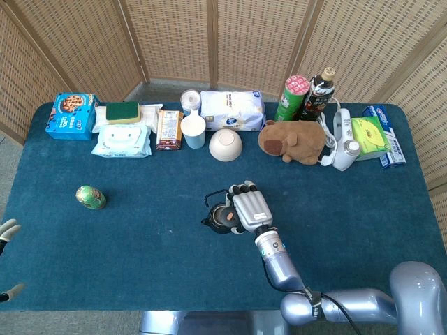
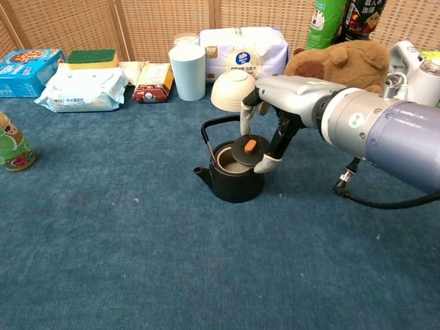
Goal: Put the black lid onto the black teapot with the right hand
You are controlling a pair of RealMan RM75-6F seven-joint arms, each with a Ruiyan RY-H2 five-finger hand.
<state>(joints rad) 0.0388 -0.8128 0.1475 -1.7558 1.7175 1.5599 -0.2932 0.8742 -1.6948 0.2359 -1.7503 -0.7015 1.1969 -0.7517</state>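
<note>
The black teapot [image 2: 232,177] stands mid-table with its handle upright; in the head view the teapot [image 1: 218,218] is partly covered by my right hand [image 1: 248,208]. My right hand [image 2: 269,120] pinches the black lid [image 2: 248,149], which has an orange knob. The lid is tilted, resting over the right part of the pot's opening; the left part of the opening still shows. My left hand [image 1: 7,234] shows only as fingertips at the far left edge of the head view, apart and holding nothing.
A white bowl [image 2: 234,90] and a light blue cup [image 2: 188,72] stand just behind the teapot. A brown plush toy [image 2: 340,60], a white bag [image 2: 243,49], wipes [image 2: 84,88] and boxes line the back. A green can [image 2: 12,145] stands at the left.
</note>
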